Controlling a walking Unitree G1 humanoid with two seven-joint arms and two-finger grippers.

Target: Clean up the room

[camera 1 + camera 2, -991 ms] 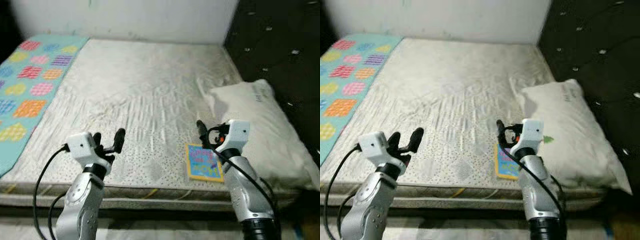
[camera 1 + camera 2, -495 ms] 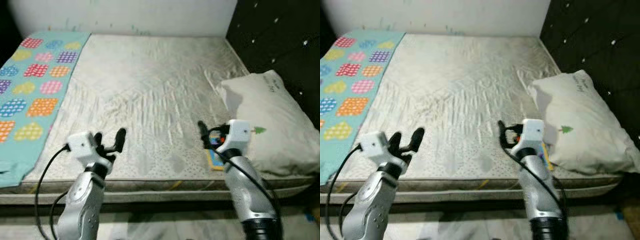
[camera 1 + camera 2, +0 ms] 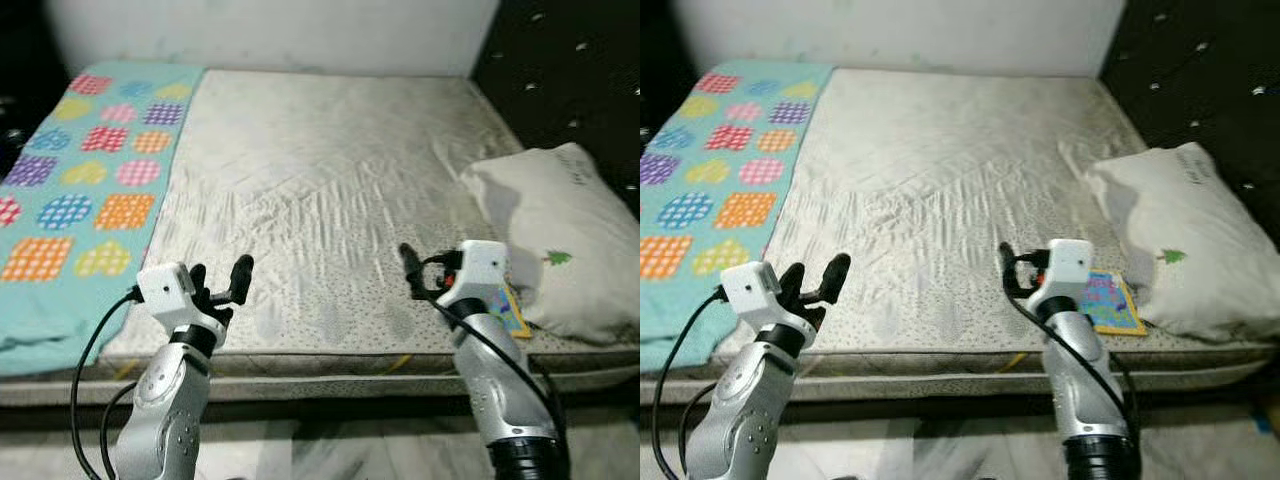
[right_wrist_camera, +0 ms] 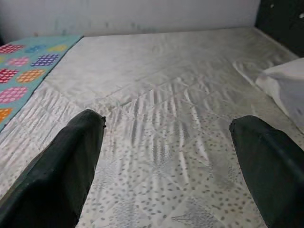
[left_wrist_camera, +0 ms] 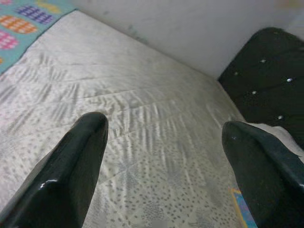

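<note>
Both hands are spread wide open and empty over the bed's (image 3: 330,180) near edge, left hand (image 3: 218,281) toward the patterned blanket (image 3: 80,190), right hand (image 3: 425,272) just beside the colourful book (image 3: 1108,303) lying against the pillow (image 3: 555,250).

A wide bed (image 3: 320,180) with a bare, wrinkled off-white quilted mattress takes up most of the room. A pale, scuffed wall (image 3: 270,30) runs along its far side, and a black tufted headboard (image 3: 570,70) with shiny studs stands on the right. At the near edge lies a strip of grey floor (image 3: 320,450). The light is dim, with dark corners.
</note>
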